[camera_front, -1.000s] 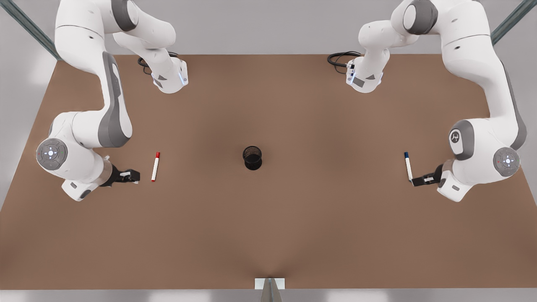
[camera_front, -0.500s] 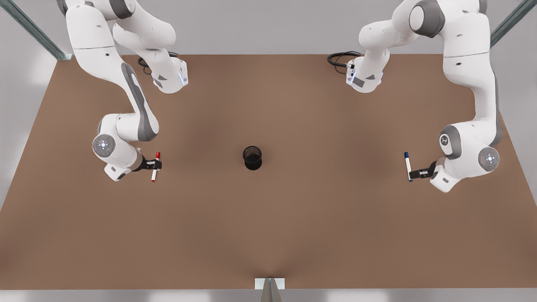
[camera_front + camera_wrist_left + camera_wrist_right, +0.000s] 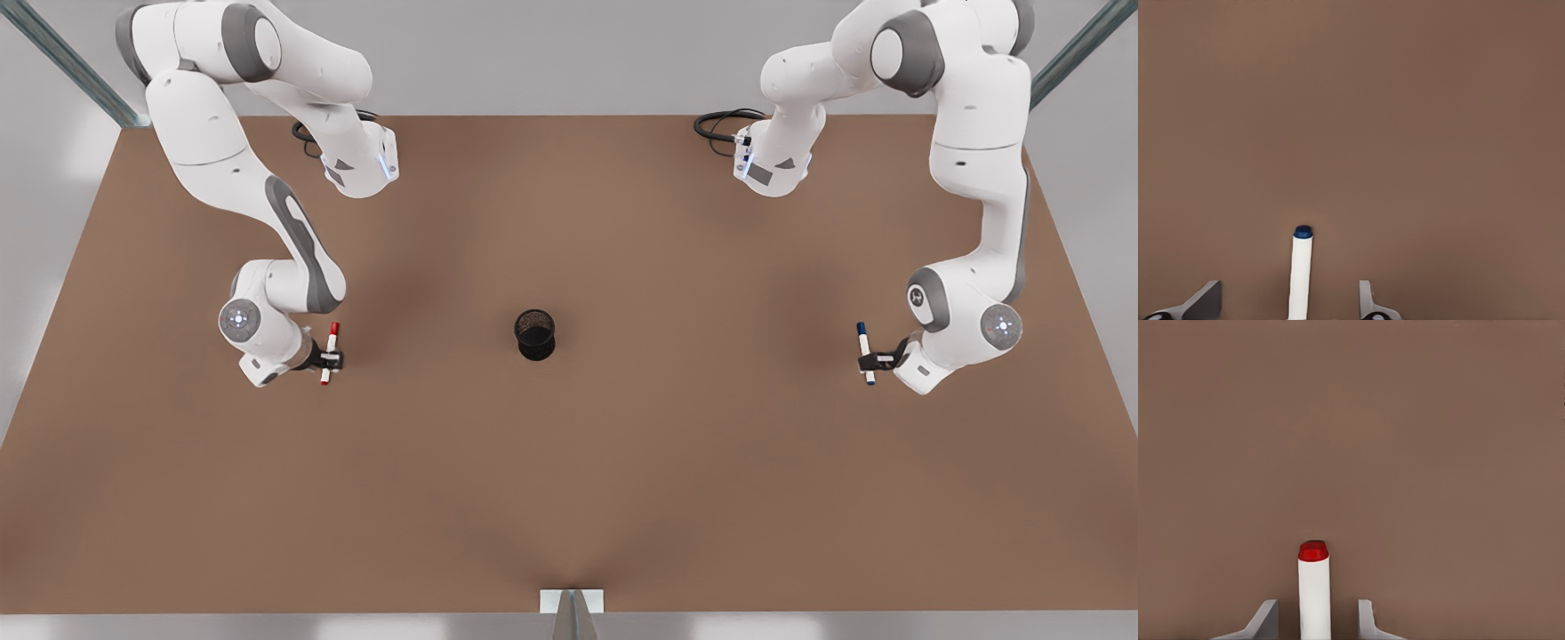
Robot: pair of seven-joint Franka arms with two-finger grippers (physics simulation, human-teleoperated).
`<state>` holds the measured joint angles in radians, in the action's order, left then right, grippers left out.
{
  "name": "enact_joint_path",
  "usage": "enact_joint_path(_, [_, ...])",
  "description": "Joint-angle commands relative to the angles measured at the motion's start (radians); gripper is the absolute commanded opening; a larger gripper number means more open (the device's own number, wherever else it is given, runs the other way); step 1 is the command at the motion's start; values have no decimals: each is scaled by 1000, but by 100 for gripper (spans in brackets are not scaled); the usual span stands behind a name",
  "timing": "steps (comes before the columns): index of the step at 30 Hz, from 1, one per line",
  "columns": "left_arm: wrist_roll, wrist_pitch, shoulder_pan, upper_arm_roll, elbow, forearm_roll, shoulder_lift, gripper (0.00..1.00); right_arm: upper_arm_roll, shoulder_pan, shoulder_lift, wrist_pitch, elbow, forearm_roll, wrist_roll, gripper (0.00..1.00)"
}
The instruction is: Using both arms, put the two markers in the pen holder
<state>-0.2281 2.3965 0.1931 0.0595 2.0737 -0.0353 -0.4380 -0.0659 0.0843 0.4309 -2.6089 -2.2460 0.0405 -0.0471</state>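
Your left gripper [image 3: 868,361] sits low over the blue marker [image 3: 863,348] at the front view's right, its white fingertips [image 3: 1205,303] spread to either side of the barrel with table showing in both gaps, so the claw is released and not yet pinching. That marker lies flat on the brown table [image 3: 569,498], blue cap toward the far edge.

Your right gripper [image 3: 330,359] straddles the red marker [image 3: 330,352] at the front view's left in the same way: fingertips [image 3: 1265,621] flank the white barrel, a sliver of table visible on each side, unclenched. The red marker also lies flat, red cap toward the far edge.

The black mesh pen holder [image 3: 534,334] stands upright mid-table, well apart from both markers, with bare tabletop between it and each of them. Black cables [image 3: 718,123] coil near the arm bases at the far edge.
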Motion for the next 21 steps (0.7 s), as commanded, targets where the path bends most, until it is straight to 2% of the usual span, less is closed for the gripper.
enact_joint_path(1, [-51, 76, -1, 2, 5, 2, -8, 100, 0, 0, 0, -49, 0, 1, -17, 47])
enact_joint_path(3, [-51, 113, -1, 2, 23, 2, -18, 100, -2, 0, 0, -49, 0, 1, -17, 30])
enact_joint_path(4, [-51, 113, -1, 2, 23, 2, -18, 100, -2, 0, 0, -49, -1, -1, -17, 28])
enact_joint_path(9, [-51, 115, -1, 2, 26, 2, -27, 99, 0, 0, 15, -49, 0, 1, -14, 29])
enact_joint_path(11, [-51, 115, -1, 2, 26, 2, -28, 98, -2, 0, 2, -43, 2, 1, -13, 21])
enact_joint_path(12, [-51, 115, -1, 2, 26, 2, -28, 96, -2, 0, -9, -42, 2, 1, -13, 21])
enact_joint_path(15, [-51, 115, -3, 2, 28, 2, -30, 87, -23, 0, -78, 27, 14, 1, -17, 21])
enact_joint_path(17, [-51, 115, -9, 2, 26, 2, -44, 68, -74, 0, -178, 173, 97, -1, -24, 21])
enact_joint_path(19, [-51, 116, -6, 2, 26, 2, -50, 64, -135, -12, -176, 426, 365, -2, -39, 21])
enact_joint_path(21, [-51, 128, -4, 2, 26, 2, -56, 62, -218, -14, -172, 426, 414, -2, -134, 21])
